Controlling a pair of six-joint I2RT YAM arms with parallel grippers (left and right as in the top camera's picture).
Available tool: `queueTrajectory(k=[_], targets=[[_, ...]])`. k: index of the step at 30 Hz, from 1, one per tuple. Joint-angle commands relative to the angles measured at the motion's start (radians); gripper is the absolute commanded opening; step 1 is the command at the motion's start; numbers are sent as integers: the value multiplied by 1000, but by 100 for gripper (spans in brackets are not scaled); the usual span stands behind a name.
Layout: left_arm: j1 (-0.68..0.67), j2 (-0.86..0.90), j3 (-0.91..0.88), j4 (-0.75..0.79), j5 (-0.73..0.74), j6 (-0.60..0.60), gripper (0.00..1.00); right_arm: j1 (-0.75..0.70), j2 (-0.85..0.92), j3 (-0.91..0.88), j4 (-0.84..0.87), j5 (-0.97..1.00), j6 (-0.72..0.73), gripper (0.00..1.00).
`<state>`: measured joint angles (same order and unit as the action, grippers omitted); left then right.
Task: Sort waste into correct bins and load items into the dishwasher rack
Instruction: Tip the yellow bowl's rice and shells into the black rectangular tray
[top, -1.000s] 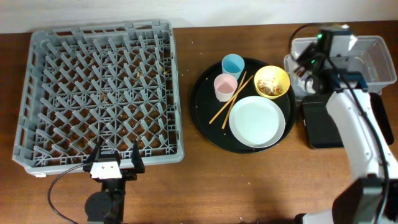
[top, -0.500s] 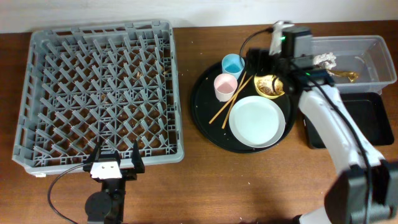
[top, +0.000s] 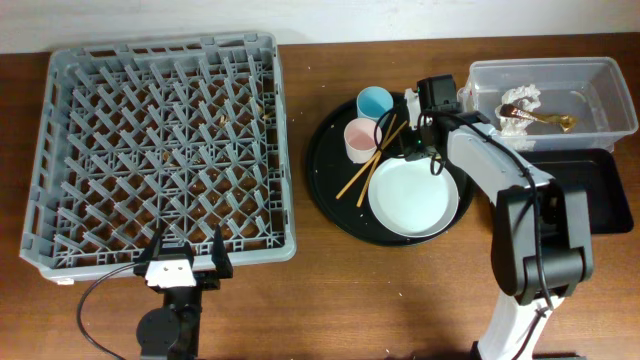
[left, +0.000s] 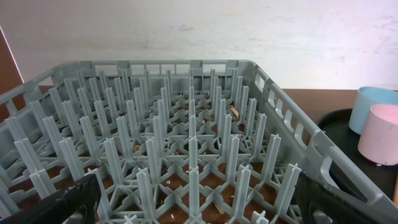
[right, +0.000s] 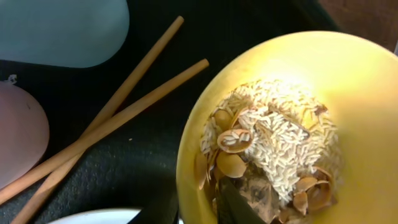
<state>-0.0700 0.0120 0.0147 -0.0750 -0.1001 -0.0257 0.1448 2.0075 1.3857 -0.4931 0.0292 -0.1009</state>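
My right gripper (top: 425, 138) is down at the yellow bowl (right: 348, 93), which my arm hides in the overhead view. In the right wrist view its fingers (right: 196, 211) straddle the bowl's rim, one inside among rice and shell leftovers (right: 280, 149), one outside. The blue cup (top: 375, 102), pink cup (top: 362, 138), two chopsticks (top: 368, 160) and white plate (top: 410, 200) lie on the round black tray (top: 325, 180). A napkin (top: 520, 98) and gold wrapper (top: 555, 122) lie in the clear tub (top: 600, 75). My left gripper (top: 186, 262) is open and empty at the grey rack's (top: 160, 150) front edge.
The shallow black rectangular tray (top: 590, 190) sits just in front of the clear tub at the right. The rack fills the left wrist view (left: 186, 124), with a few crumbs on its base. The cups (left: 373, 118) show at that view's right edge.
My right arm swung left from over the clear tub to the yellow bowl and came down onto its rim. The napkin and wrapper now lie in the tub. The left arm has not moved.
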Motion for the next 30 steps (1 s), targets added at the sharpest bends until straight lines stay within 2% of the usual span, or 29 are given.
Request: queueTrajectory(k=[1,4,8,13,15,16,18,20,22,25,30], targets=[[-1,-5,-6,0,10,12,99,0,24,-2,3,10,0,19],[-1,-5,-6,0,10,12,99,0,60,-2,3,10,0,4],[-1,-5,-6,0,10,12,99,0,8,74,-37,14,0,4],[-1,-5,-6,0,10,12,99,-3,-100,469,-636,-125,39,4],[-1,-5,-6,0,10,12,99,-56,-164,491,-767,-137,93,4],[-1,-5,-6,0,10,12,99,-129,-173,491,-810,-243,66,4],[-1,-5,-6,0,10,12,99,-261,-173,455,-827,-457,-32,4],[-1,-5,-6,0,10,12,99,-379,-173,402,-826,-587,-87,4],[-1,-5,-6,0,10,12,99,-531,-173,288,-770,-800,-187,4],[-1,-5,-6,0,10,12,99,-722,-172,27,-517,-1028,-194,4],[-1,-5,-6,0,10,12,99,-934,-167,-157,-317,-1240,-171,4]])
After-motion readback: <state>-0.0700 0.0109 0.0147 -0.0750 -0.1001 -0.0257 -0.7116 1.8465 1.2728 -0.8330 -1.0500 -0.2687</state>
